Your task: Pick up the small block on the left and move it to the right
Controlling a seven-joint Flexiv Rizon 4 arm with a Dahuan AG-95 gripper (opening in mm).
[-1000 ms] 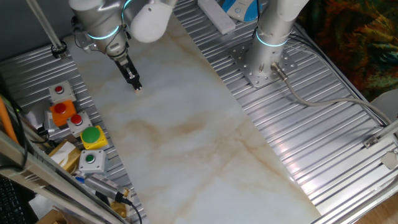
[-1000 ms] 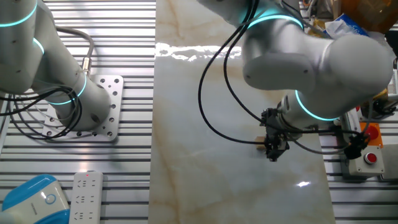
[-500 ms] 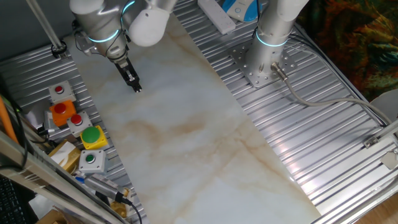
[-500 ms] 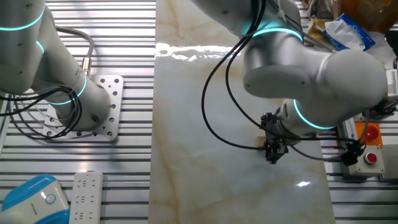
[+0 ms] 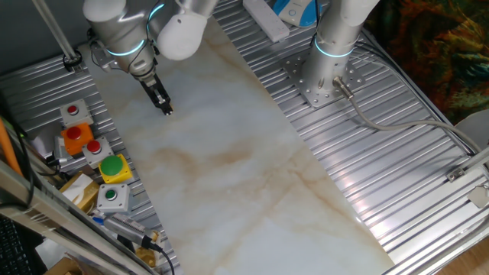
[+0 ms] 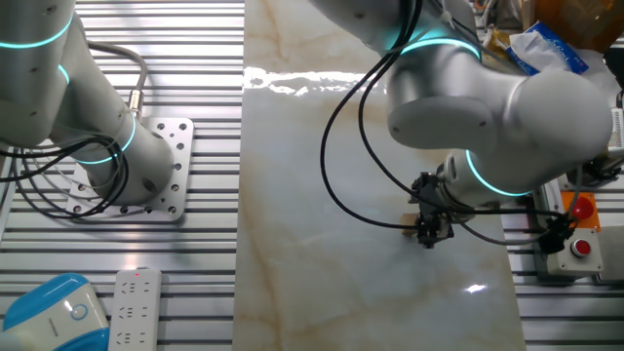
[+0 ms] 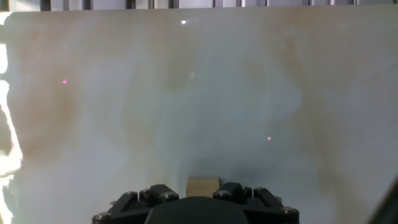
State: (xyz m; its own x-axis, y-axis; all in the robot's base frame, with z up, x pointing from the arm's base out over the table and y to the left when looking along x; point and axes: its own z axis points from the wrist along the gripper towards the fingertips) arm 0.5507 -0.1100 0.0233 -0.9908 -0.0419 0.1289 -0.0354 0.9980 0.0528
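The small block (image 7: pixel 202 185) is a tiny tan cube that sits between my two fingers at the bottom of the hand view. My gripper (image 5: pixel 166 109) points down at the far left part of the marble table (image 5: pixel 229 153) and looks shut on the block, at or just above the surface. In the other fixed view the block (image 6: pixel 409 223) shows as a tan speck at the side of the gripper (image 6: pixel 426 237). In the one fixed view the fingertips hide the block.
Coloured push buttons (image 5: pixel 113 168) and boxes stand on the ribbed metal left of the marble, close to my gripper. A second arm's base (image 5: pixel 321 80) is bolted at the far right. A power strip (image 6: pixel 135 307) lies by that base.
My gripper has shifted slightly left and down at the block's place. The block stays between the fingers.
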